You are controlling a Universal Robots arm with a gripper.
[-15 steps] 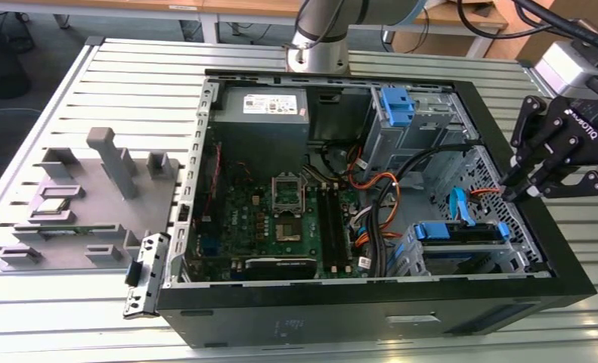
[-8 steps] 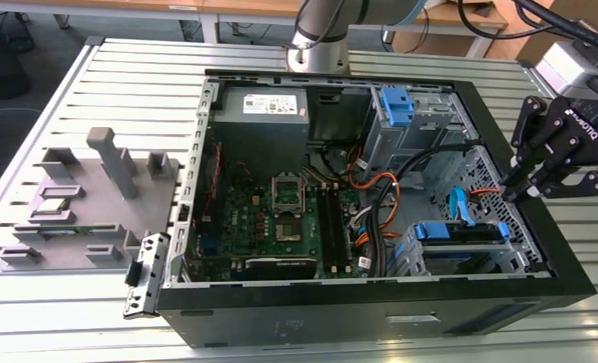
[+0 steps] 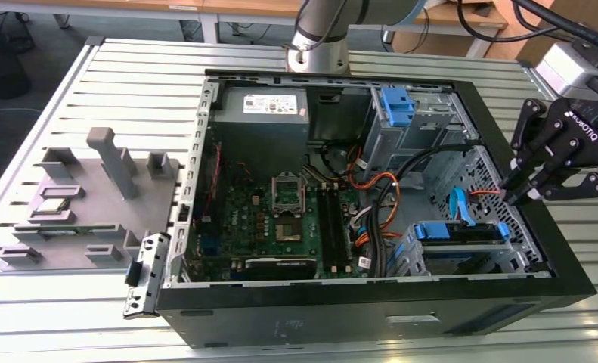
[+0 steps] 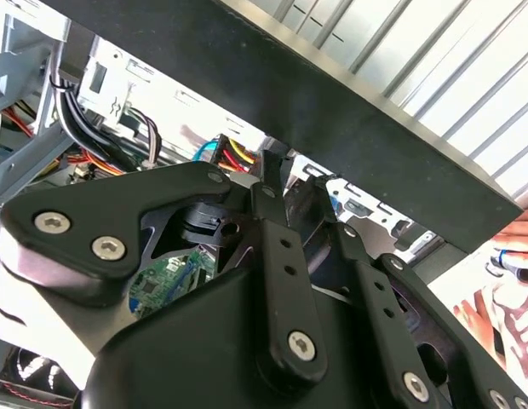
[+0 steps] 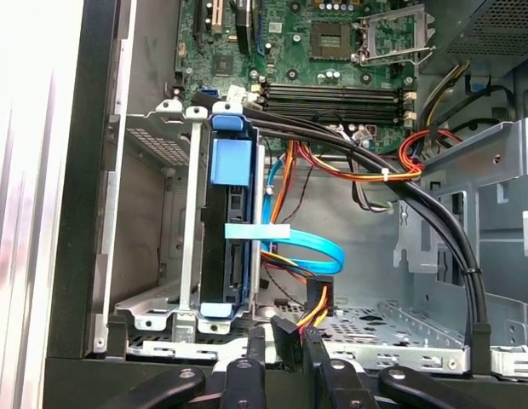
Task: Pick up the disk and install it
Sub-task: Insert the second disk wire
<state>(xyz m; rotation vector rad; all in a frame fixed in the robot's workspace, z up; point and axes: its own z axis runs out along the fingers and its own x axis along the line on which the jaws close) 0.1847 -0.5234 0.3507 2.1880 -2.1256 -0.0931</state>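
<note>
The black, multi-linked gripper (image 3: pixel 528 198) hung over the side of the open black computer case (image 3: pixel 379 318) at the exterior view's right, its fingertips drawn together and holding the black connector of the red-and-yellow-wired cable. The case lay on its side on the ribbed aluminium table (image 3: pixel 117 68), with the green motherboard (image 3: pixel 278 219) exposed inside. The disk (image 3: pixel 463 231), a flat drive framed by a blue plastic bracket, sat in the metal drive cage in the case's corner nearest the gripper, just below and beside the fingertips but apart from them. In the first wrist view the disk (image 5: pixel 231 230) stood edge-on in the grey cage, its blue bracket tab facing the camera, with a light-blue flat cable (image 5: pixel 302 249) curving out just beside it and a bundle of black cables (image 5: pixel 392 183) arching over the bay. A grey moulded parts tray (image 3: pixel 87 204) rested on the table at the exterior view's left, well apart from the case.
</note>
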